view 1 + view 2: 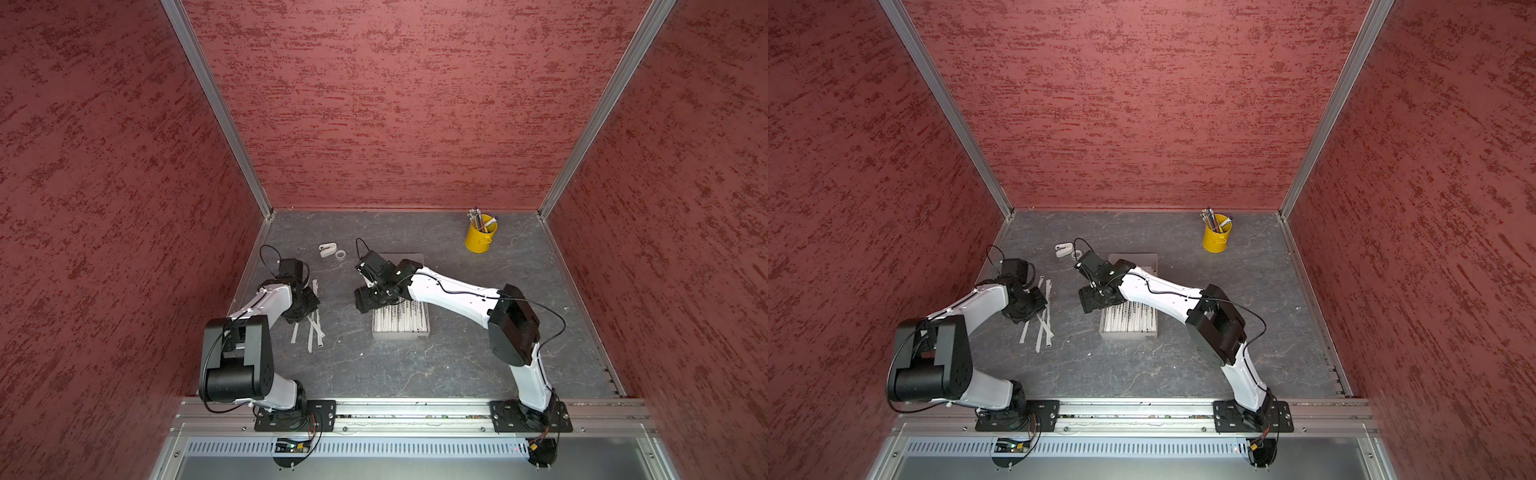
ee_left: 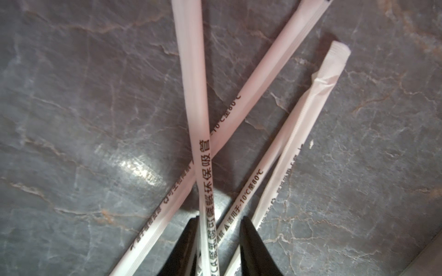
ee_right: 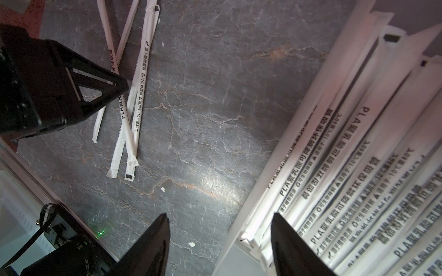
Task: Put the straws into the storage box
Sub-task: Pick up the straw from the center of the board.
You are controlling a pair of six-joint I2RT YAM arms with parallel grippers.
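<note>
The storage box (image 1: 401, 336) sits near the middle of the table (image 1: 478, 365), its long sides running 12 to 6. A row of straws (image 1: 401, 319) lies side by side in its 6 o'clock half. Most of the other half is covered by the right arm.

At 9 o'clock of the box, well apart from it, a few loose straws (image 1: 311, 332) lie crossed over one another on the table, as both top views show. The left gripper (image 2: 220, 217) is down over this heap. In the left wrist view its jaws stand partly apart with one printed straw running between them. That straw lies against one finger (image 2: 186, 246), with a gap to the other, so no firm clamp shows.

The right gripper (image 3: 220, 215) hangs at the box's 9 o'clock edge. Its jaws are spread wide and hold nothing, one finger above the boxed straws and the other above bare table.

At 2 o'clock of the box, near the far corner, a yellow cup (image 1: 478, 241) holds pens (image 1: 478, 218). At 10 o'clock lie two small white items (image 1: 330, 250).
</note>
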